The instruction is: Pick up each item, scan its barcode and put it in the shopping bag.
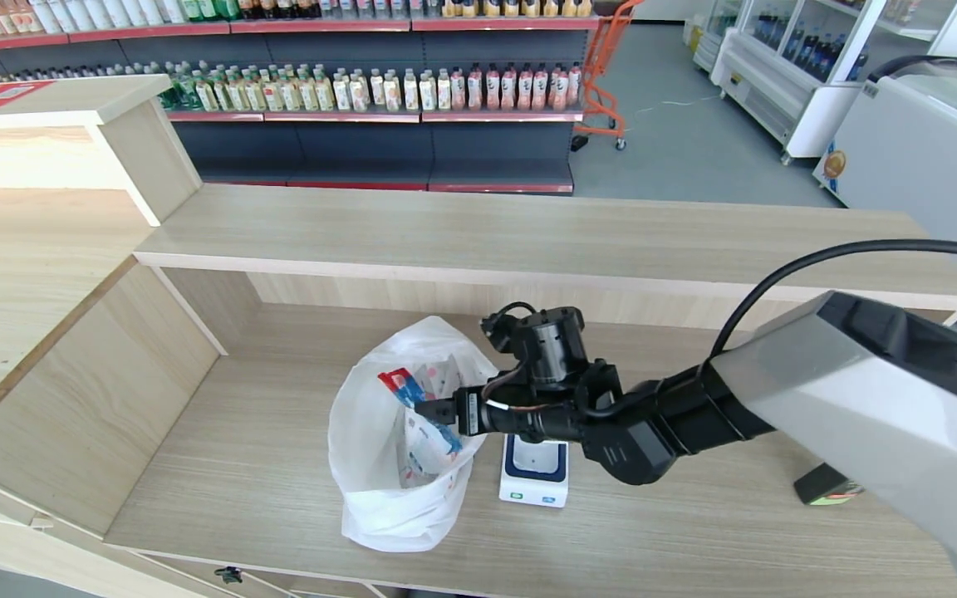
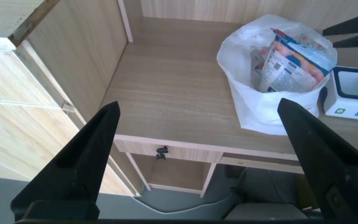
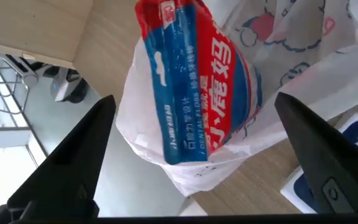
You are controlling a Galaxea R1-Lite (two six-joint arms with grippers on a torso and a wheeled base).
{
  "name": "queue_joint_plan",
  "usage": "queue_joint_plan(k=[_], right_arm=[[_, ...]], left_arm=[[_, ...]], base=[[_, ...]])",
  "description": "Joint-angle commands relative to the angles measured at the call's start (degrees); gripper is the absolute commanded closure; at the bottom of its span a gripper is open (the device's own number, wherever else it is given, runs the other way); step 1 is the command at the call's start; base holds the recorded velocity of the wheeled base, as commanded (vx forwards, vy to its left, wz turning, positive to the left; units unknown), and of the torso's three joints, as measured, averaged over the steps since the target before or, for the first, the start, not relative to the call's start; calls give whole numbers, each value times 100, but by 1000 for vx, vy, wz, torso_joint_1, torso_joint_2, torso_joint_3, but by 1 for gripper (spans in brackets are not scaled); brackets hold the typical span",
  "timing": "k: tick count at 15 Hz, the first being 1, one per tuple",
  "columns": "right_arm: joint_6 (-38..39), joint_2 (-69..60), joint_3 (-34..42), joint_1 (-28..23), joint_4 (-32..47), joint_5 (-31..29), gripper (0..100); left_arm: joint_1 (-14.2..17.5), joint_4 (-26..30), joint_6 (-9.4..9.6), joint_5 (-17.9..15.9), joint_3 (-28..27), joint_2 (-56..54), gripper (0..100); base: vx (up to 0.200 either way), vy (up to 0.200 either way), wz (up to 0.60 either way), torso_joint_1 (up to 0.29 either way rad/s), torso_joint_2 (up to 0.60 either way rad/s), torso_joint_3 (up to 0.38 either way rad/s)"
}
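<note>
Bright, even daylight with faint soft shadows

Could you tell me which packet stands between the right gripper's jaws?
The red-and-blue packet, upright in the bag; the white packets lie beside it.

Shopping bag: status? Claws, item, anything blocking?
Left claw open, empty. Right claw open over shopping bag, red-blue packet in its mouth. Scanner beside bag, nothing blocking.
</note>
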Motion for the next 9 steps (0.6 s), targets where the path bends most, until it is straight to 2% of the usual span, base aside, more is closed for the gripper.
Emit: queue_joint_plan(k=[1,2,4,5,6,7,8,9], right_arm=[[170,-870,1048,-742,12,30,0],[231,-1212,1418,-1111,21,74,0],[310,-2557,2314,-1858,223,566,0],[302,-3269,2595,-2042,495,628,0],[135,-4456,2894,-2289,1330,619,0],[-410,-5326,3026,-2675,2429,601,0],[-1122,-5959,3149,-3185,3457,549,0],[-1878,-6345,3342,-3827,4055,355,0]], left_arm=[[3,0,-1,1,-6,-1,0],[3,0,-1,1,2,-1,0],[3,0,-1,1,2,-1,0],[3,0,-1,1,2,-1,0],[3,0,-1,1,-6,-1,0],[3,0,-1,1,-6,-1,0],[3,0,-1,1,2,-1,0],[3,0,-1,1,2,-1,0]], base=[[0,0,0,0,0,0],[0,0,0,0,0,0],[0,0,0,0,0,0],[0,0,0,0,0,0],[0,0,0,0,0,0],[0,0,0,0,0,0],[0,0,0,0,0,0],[0,0,0,0,0,0]])
